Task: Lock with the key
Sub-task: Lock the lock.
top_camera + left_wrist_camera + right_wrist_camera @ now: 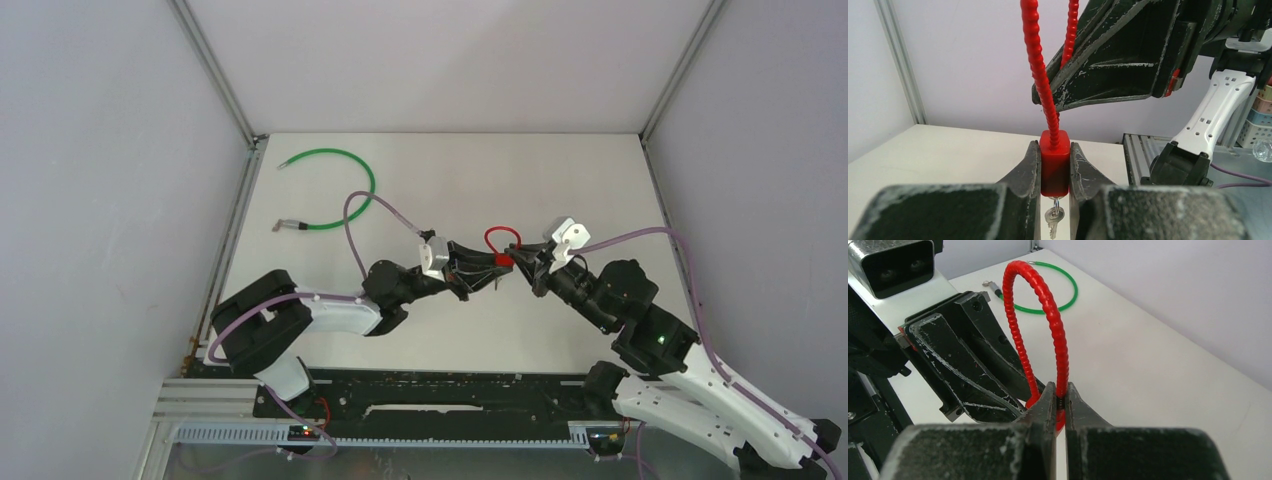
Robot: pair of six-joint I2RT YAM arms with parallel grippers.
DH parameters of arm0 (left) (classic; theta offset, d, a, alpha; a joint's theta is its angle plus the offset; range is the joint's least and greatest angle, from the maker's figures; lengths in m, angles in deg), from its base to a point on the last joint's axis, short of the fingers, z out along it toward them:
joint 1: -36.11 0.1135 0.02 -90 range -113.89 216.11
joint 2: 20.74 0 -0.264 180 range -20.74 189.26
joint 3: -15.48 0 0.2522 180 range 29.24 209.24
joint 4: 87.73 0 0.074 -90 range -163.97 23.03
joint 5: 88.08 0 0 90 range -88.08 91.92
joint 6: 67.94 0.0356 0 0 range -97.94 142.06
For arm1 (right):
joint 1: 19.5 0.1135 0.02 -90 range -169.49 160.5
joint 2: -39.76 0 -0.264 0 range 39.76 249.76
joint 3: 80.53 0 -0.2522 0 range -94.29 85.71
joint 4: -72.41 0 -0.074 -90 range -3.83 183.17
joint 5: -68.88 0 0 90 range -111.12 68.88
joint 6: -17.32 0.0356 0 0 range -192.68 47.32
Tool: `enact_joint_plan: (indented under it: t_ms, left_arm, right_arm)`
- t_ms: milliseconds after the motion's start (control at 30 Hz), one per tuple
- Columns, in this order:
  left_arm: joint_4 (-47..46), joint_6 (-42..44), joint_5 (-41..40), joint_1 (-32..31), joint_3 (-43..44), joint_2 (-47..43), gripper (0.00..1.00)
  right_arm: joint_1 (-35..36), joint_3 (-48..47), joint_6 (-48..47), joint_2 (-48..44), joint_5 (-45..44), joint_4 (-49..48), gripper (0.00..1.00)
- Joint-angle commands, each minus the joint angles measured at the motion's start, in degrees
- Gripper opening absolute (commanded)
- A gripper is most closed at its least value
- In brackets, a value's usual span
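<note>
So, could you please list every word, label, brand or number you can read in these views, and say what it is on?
No text can be read in any view.
The red lock body shows a plain face, with no brand or number.
The key hanging under it is too small and blurred to show any stamping.
The grey camera housing bears no visible label.

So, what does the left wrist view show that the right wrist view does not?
Only the left wrist view: the key hanging under the red lock body, which the left gripper clamps. Only the right wrist view: the green cable lying on the table, and the right gripper pinching the red cable. Both: the red cable loop and the other arm's gripper.
</note>
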Motion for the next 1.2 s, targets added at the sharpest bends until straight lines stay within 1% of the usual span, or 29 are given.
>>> enact_joint_plan:
  t_ms: [0, 433, 767, 1167]
  left_arm:
    - [-9.26, 1.19, 0.46, -0.86, 0.26, -1.84, 0.0]
    - [-9.3, 1.47, -6.2, -0.77, -1.74, -3.21, 0.0]
    - [-9.26, 1.31, -8.48, -0.77, -2.28, -3.64, 0.0]
    - [-9.26, 0.28, -10.62, -0.6, -2.74, -3.96, 0.0]
  right_arm:
    - [1.02, 3.35, 2.11, 1.69, -1.24, 4.39, 0.0]
    - [5.34, 12.82, 9.9, -0.36, -6.41, 2.05, 0.0]
    - [9.7, 18.05, 14.85, -2.39, -10.34, -0.41, 0.0]
    - [15.0, 20.46, 16.68, -2.26, -13.15, -1.81, 0.0]
